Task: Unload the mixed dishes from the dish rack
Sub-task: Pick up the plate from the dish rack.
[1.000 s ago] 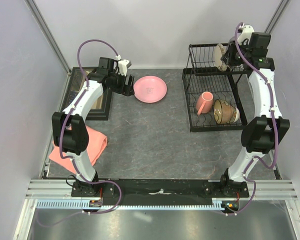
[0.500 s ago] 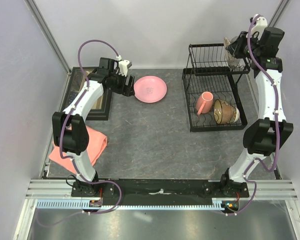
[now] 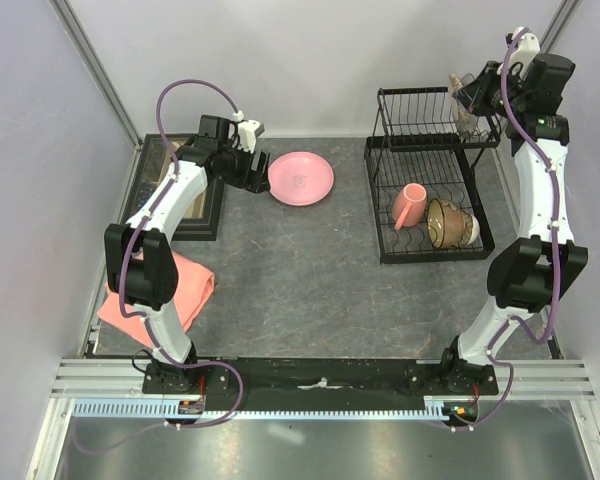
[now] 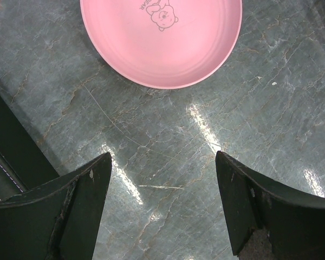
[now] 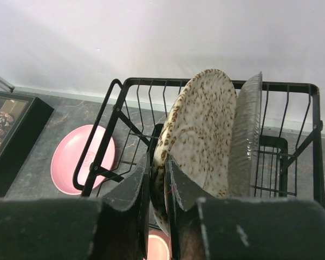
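My left claw hangs wide open and empty over the grey table, just short of the large pink plate lying flat near the far edge. At the far right corner, over the black wire dish rack, my right claw pinches the rim of the brown-speckled beige plate, which stands on edge, nearly upright.

A grey, marble-veined table carries everything. Towards its far side a pink plate lies flat, right side up. The black wire dish rack stands on the right half, well apart from the plate. A dark rectangular tray sits along the left edge, and nearer lies a folded salmon cloth, its outer corner possibly overhanging the table's edge.
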Available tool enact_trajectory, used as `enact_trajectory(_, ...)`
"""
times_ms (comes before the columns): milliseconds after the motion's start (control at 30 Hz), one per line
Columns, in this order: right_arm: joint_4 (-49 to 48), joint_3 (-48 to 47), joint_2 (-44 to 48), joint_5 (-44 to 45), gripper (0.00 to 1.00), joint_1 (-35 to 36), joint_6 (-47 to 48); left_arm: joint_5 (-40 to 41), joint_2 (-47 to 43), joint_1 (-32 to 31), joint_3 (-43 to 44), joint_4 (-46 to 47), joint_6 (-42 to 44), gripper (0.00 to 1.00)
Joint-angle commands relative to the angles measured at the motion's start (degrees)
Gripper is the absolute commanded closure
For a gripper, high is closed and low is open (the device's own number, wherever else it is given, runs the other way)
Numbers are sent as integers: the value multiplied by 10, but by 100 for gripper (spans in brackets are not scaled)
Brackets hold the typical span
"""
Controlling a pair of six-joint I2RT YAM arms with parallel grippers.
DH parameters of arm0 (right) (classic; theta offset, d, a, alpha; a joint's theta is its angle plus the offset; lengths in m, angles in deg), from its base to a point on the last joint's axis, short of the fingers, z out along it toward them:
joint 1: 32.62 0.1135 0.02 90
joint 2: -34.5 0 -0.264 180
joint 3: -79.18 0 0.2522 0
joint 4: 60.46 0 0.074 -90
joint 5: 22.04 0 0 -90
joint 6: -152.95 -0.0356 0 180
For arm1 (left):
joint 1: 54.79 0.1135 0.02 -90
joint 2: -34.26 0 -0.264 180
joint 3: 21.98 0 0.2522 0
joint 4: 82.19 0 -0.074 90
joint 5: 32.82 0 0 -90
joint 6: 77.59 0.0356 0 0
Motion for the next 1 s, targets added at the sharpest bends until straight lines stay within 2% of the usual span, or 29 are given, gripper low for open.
enact_trajectory(0,-59,-26,17,-39,100,-3,-11,-15,-14,-3,1,18,21,16)
enact_trajectory(333,-57,4,34,-79,100,17,6,-11,-17,-4,13,18,19,16)
enact_trajectory(567,-22,12,75,-34,100,60,74,-6,-30,-5,27,14,26,16)
enact_trajectory(733,23,15,111,43,100,119,169,-23,-39,-5,40,1,17,16)
enact_trajectory(967,65,22,146,106,100,195,243,-33,-55,-5,42,-7,6,16)
